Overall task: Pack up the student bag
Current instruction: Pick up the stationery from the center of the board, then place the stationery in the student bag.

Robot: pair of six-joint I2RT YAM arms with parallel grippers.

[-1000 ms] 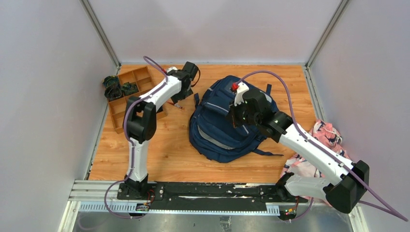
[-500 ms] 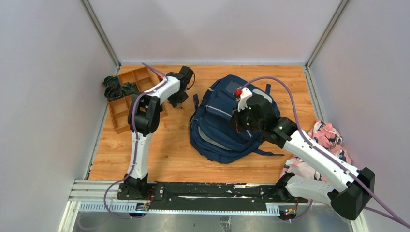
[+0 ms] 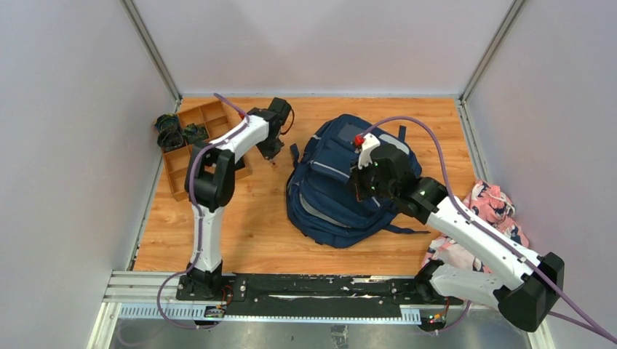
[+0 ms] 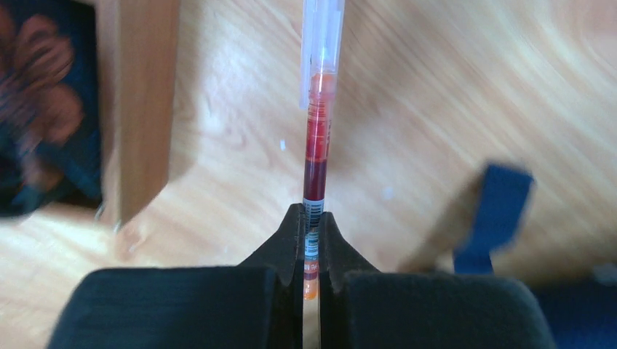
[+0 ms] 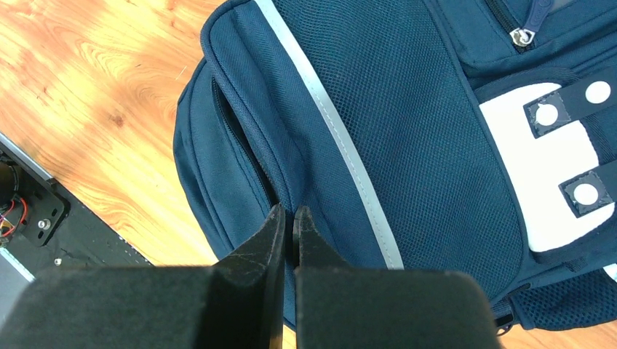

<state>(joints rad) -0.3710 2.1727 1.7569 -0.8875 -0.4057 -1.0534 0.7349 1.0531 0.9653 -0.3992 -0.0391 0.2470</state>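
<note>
Student bag lay front up in the middle of the table. The right jaws were clenched, their tips down at a seam on the bag's side panel, just beside a light grey stripe. Whether any fabric was caught between them could not be told.

The left jaws were grasping a pen with red ink and a clear barrel. They held it near one end, and the rest pointed straight away from the wrist over bare wood. To one side of the pen stood the corner of a wooden tray, and to the other lay a navy strap end.

From above, the left arm reached into the gap between the tray and the bag. Dark items filled the tray's far left compartments. A pink-and-navy cloth bundle lay at the table's right edge, beside the right arm.
</note>
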